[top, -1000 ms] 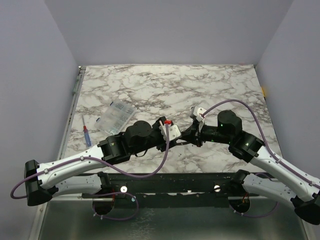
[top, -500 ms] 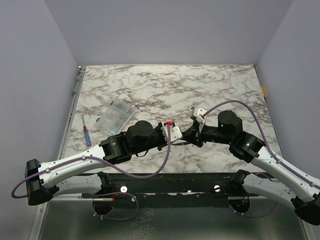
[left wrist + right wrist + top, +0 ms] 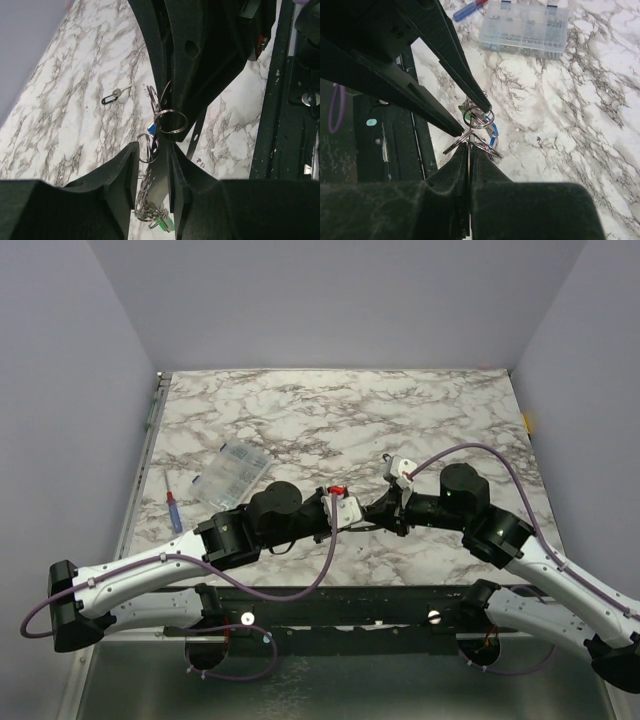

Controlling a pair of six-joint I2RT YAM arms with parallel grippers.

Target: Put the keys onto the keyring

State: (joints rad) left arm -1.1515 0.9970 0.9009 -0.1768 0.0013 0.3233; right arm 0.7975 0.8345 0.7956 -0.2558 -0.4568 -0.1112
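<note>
Now L gripper (image 3: 153,150) has closed in round the keyring (image 3: 170,121), can't tell if gripping; R gripper (image 3: 470,147) clamped on it, so threading's close

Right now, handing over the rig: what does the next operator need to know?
Left end effector: jaws narrow around the ring bunch, grip unclear.
Right end effector: shut on the same bunch, mid-air between the arms.
Blue key and green key hang in the bunch; key with a small dark tag lies loose on the table.
Done: unclear which keys are threaded. Left: check threading, finish.
</note>
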